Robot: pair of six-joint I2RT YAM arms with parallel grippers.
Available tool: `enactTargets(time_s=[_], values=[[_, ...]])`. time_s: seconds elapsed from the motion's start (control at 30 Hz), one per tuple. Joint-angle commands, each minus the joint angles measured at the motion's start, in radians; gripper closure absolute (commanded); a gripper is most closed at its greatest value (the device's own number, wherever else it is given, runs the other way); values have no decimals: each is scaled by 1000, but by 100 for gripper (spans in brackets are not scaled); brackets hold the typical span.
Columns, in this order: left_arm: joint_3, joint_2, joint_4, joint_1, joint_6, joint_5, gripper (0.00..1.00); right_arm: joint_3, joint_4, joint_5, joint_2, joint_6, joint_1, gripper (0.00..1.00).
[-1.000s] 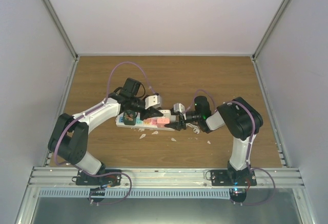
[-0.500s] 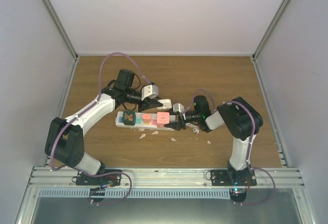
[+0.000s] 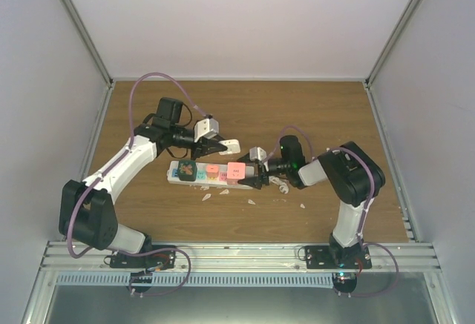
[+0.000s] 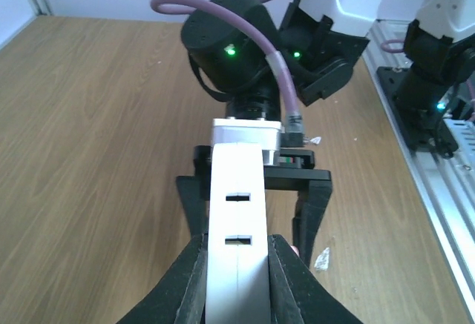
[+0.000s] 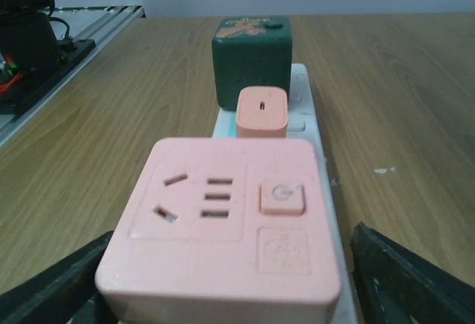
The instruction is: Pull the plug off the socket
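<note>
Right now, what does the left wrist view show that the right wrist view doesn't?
Left wrist only: a white plug clamped in the left tool. Right wrist only: the power strip in plain sight, carrying a pink block, a small pink plug and a green cube. Both: the wooden table and the right tool.

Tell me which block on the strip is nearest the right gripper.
The large pink cube with outlet slots on top; the small pink plug and dark green cube sit farther along the strip.
</note>
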Motion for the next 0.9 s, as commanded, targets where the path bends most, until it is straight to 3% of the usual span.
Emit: enactTargets(time_s=[0.0, 0.27, 0.47, 0.57, 0.7, 0.87], values=[[39, -31, -23, 1, -27, 85, 100, 59, -92, -4, -76, -8, -1, 15], [108, -28, -48, 7, -109, 183, 100, 115, -208, -28, -223, 67, -65, 11], [150, -25, -48, 7, -180, 299, 100, 190, -350, 76, -297, 115, -114, 0], [144, -22, 11, 7, -280, 346, 100, 271, -445, 113, -310, 110, -118, 0], [116, -13, 144, 6, -446, 374, 100, 302, -438, 153, -337, 182, -118, 0], [96, -11, 208, 6, -511, 375, 100, 326, -431, 134, -343, 236, -113, 0]])
